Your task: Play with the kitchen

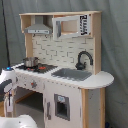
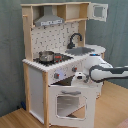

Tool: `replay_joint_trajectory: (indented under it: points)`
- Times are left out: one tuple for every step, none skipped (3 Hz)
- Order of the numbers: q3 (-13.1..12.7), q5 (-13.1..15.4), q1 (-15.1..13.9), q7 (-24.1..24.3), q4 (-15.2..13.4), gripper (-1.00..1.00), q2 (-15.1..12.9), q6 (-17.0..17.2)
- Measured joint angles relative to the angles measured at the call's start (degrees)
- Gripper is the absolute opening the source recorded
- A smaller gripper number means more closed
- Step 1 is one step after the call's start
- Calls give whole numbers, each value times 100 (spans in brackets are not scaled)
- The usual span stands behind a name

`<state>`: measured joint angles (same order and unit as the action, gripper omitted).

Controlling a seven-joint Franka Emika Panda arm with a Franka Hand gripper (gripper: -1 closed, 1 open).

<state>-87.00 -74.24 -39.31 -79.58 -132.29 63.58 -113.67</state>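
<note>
Jaws: can't tell, open or closed. Gripper (image 2: 80, 76) sits at the top edge of the oven door (image 2: 69, 104), right under the front panel with the knobs (image 2: 60, 75) in the second exterior view. Oven door is tilted open. Kitchen (image 1: 62, 65) stands on the floor in front of a grey curtain (image 1: 117, 45). Small metal pot (image 2: 46, 56) on the stovetop, black faucet (image 1: 83, 59) behind the grey sink (image 1: 71, 74). Hood (image 1: 38, 28) up top, beside the upper shelf.
</note>
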Motion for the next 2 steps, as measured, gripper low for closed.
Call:
replay_joint_trajectory:
  points:
    - [-75,0,12,587,83,-100,49,-34]
    - [-170,0,79,1152,139,-100,53,-121]
